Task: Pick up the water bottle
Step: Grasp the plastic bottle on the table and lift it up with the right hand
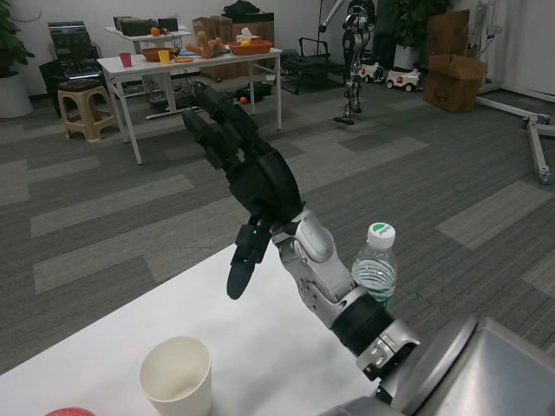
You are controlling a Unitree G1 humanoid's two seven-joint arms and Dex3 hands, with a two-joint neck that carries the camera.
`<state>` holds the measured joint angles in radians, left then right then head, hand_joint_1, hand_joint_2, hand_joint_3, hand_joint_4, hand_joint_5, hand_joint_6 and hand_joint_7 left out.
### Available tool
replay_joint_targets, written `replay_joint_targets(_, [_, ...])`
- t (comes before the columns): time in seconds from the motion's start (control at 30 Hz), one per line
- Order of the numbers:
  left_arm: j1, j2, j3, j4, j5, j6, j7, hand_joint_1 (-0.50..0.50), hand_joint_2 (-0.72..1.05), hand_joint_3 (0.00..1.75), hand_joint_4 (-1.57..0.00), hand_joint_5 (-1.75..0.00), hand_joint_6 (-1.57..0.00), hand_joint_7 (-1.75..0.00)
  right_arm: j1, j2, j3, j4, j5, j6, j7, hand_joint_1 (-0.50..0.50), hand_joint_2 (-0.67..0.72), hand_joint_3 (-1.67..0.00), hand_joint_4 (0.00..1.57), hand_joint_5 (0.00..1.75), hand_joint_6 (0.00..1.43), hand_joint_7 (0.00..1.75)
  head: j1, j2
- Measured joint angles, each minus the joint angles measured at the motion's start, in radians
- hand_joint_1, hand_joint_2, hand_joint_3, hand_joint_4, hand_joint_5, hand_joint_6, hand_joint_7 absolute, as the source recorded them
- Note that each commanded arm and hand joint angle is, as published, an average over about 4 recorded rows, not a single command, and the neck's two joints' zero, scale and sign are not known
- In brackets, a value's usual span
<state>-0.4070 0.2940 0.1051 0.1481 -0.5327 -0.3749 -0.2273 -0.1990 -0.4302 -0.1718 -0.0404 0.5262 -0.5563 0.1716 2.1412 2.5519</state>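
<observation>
A clear water bottle (375, 267) with a white cap stands upright near the far right edge of the white table (260, 347). Its lower part is hidden behind my right forearm. My right hand (247, 169) is raised high above the table's far edge, up and to the left of the bottle, with its fingers spread and nothing in them. The hand does not touch the bottle. My left hand is out of the picture.
A white paper cup (178, 379) stands on the table near the front left. A red object (69, 412) peeks in at the bottom left edge. Beyond the table lie grey carpet, a second white table (186, 65) with things on it, and a stool (88, 108).
</observation>
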Motion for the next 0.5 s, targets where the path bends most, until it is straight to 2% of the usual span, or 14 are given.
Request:
replay_joint_targets(0.2, [-0.001, 0.002, -0.002, 0.004, -0.007, 0.000, 0.000, -0.50, -0.72, 0.09, 0.00, 0.00, 0.00, -0.05, 0.000, 0.004, 0.000, -0.039, 0.011, 0.002, 0.000, -0.46, 0.53, 0.00, 0.00, 0.00, 0.00, 0.14, 0.022, 0.004])
replay_joint_targets(0.33, [-0.001, 0.004, -0.003, 0.005, -0.007, 0.000, 0.000, -0.50, -0.72, 0.09, 0.00, 0.00, 0.00, 0.00, 0.001, 0.004, 0.007, -0.069, 0.057, -0.016, -0.022, -0.46, 0.53, 0.00, 0.00, 0.00, 0.00, 0.16, 0.035, 0.004])
replay_joint_targets(0.5, [-0.004, 0.006, -0.004, 0.006, -0.008, 0.000, 0.000, -0.50, -0.72, 0.09, 0.00, 0.00, 0.00, -0.07, 0.014, 0.004, -0.013, -0.132, 0.101, -0.030, -0.047, -0.46, 0.53, 0.00, 0.03, 0.00, 0.00, 0.19, 0.048, -0.007])
